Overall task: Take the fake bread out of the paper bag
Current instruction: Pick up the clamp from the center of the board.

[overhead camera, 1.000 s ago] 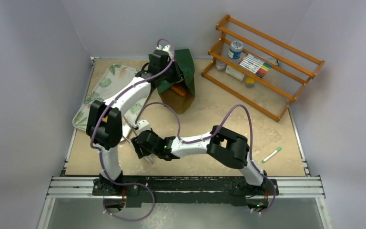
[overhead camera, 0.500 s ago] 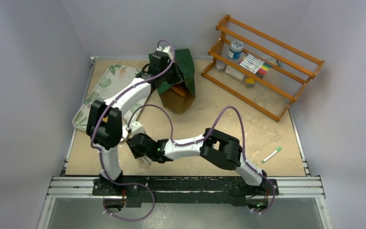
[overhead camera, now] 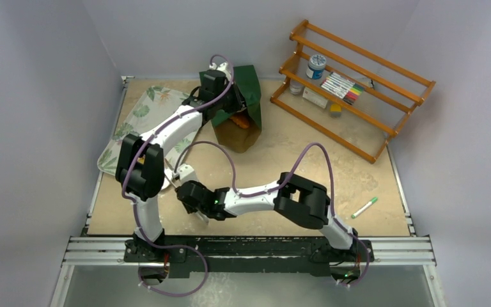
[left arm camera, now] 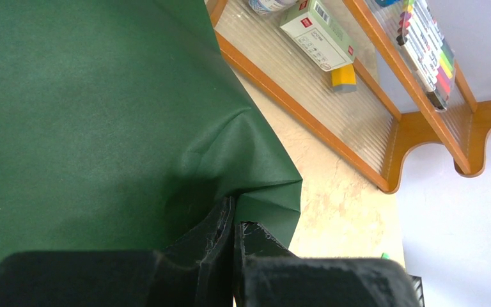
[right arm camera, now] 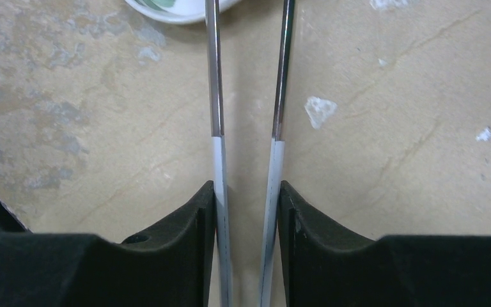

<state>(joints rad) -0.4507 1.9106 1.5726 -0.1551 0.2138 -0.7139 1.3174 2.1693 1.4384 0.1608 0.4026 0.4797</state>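
Note:
The paper bag (overhead camera: pixel 248 86), dark green outside and brown inside, is at the back middle with its mouth toward the arms. An orange-brown piece of fake bread (overhead camera: pixel 240 121) shows inside the mouth. My left gripper (overhead camera: pixel 230 105) is shut on the bag's green edge (left arm camera: pixel 262 192); its jaws (left arm camera: pixel 233 214) pinch a fold of the paper. My right gripper (overhead camera: pixel 188 193) is near the front left, shut on metal tongs (right arm camera: pixel 214 96) with white handles. Its jaws (right arm camera: pixel 246 188) press the two tong arms, which stay apart. The tong tips point toward the tray.
A floral tray (overhead camera: pixel 142 109) lies at the left; its rim shows in the right wrist view (right arm camera: pixel 179 13). A wooden rack (overhead camera: pixel 351 89) with markers, a jar and a box stands at the back right. A green marker (overhead camera: pixel 364 207) lies at the front right.
My right arm is in about the same place with the tongs. My left gripper stays on the bag edge.

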